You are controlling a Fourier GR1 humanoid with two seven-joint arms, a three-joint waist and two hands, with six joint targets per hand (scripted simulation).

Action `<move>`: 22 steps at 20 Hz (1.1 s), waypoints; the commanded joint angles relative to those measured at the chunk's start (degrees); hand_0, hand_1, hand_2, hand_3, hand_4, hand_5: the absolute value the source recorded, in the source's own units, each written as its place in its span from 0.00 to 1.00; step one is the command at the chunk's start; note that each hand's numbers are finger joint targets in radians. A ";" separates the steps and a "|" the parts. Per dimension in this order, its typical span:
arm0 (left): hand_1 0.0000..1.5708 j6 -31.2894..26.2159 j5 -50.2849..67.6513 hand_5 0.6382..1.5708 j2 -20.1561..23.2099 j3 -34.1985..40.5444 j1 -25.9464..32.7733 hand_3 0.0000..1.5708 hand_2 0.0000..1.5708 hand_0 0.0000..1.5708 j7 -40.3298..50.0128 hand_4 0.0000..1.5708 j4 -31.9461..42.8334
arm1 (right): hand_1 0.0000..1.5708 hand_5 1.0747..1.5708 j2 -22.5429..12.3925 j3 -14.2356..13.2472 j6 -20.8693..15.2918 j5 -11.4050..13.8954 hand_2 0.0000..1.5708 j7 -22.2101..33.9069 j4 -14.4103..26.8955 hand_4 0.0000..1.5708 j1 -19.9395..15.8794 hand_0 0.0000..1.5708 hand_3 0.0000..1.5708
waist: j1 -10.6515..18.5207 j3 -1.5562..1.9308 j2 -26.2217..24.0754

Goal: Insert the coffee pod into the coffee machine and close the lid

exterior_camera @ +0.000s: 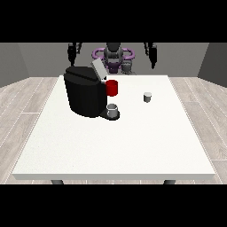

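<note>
Both robot hands (151,54) (73,51) raised beyond table's far edge (133,76), finger state unclear; pod (147,96) unobstructed.

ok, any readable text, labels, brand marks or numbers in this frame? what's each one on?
None readable.
Coffee machine: plain black, no visible marking.
Red part beside it: no label.
Grey cup on its tray: blank.
Small grey pod on the table: blank.

One view — from across the white table (133,146), raised, facing the distant robot (113,55).
</note>
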 commanded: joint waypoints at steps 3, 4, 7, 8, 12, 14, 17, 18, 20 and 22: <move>0.00 -2.35 0.56 1.00 -0.92 -1.16 0.99 0.00 0.00 0.00 -2.02 0.00 -1.31 | 0.00 1.00 0.71 -0.14 0.43 1.09 0.00 -0.43 2.32 0.08 1.91 0.00 0.00 | 0.50 0.98 -0.92; 0.00 -7.66 4.72 1.00 4.24 4.72 0.94 0.00 0.00 0.00 -10.83 0.00 3.34 | 0.00 1.00 1.64 0.82 -1.34 2.57 0.00 -1.15 1.44 0.08 2.03 0.00 0.00 | 0.12 0.95 1.10; 0.00 -6.53 1.54 1.00 7.37 5.44 -4.89 0.00 0.00 0.00 -5.81 0.00 3.14 | 0.00 1.00 5.01 -2.32 -7.72 2.93 0.00 -4.31 0.28 0.08 -1.28 0.00 0.00 | -3.46 0.99 2.36; 0.00 -5.56 0.03 1.00 8.28 6.13 -5.21 0.00 0.00 0.00 -5.93 0.00 4.10 | 0.00 1.00 3.79 -3.69 -5.68 0.65 0.00 -4.22 -0.30 0.07 -1.93 0.00 0.00 | -3.86 0.99 2.62; 0.00 -8.55 2.15 1.00 12.16 10.05 -12.66 0.00 0.00 0.00 -2.37 0.00 10.27 | 0.00 1.00 6.21 -1.54 -7.78 2.68 0.00 -5.25 -0.34 0.09 -4.38 0.00 0.00 | -5.44 0.97 6.70; 0.00 -10.38 3.82 1.00 13.95 11.98 -15.26 0.00 0.00 0.00 -0.02 0.00 13.85 | 0.00 1.00 4.62 -0.89 -5.34 2.78 0.00 -6.21 -0.92 0.17 -2.62 0.00 0.00 | -7.09 0.97 6.61; 0.00 -11.16 2.94 1.00 15.23 13.28 -17.14 0.00 0.00 0.00 -3.08 0.00 20.13 | 0.00 1.00 7.06 0.02 -6.24 2.14 0.00 -7.42 -1.63 0.10 -1.39 0.00 0.00 | -8.54 0.97 8.48; 0.00 -10.48 0.48 1.00 12.74 9.87 -16.15 0.00 0.00 0.00 -3.36 0.00 20.39 | 0.00 1.00 4.88 -1.68 -6.65 2.66 0.00 -4.25 -2.23 0.11 -4.71 0.00 0.00 | -7.27 0.96 7.84; 0.00 -11.14 0.24 1.00 16.79 12.87 -20.39 0.00 0.00 0.00 -4.61 0.00 24.67 | 0.00 1.00 4.88 -1.53 -5.42 1.71 0.00 -5.64 -2.78 0.09 -6.36 0.00 0.00 | -9.48 0.95 11.77; 0.00 -9.16 -0.80 1.00 15.26 12.81 -20.83 0.00 0.00 0.00 -4.13 0.00 27.93 | 0.00 1.00 3.98 -2.48 -2.76 -0.62 0.00 -7.43 -2.79 0.12 -4.63 0.00 0.00 | -10.67 0.97 11.49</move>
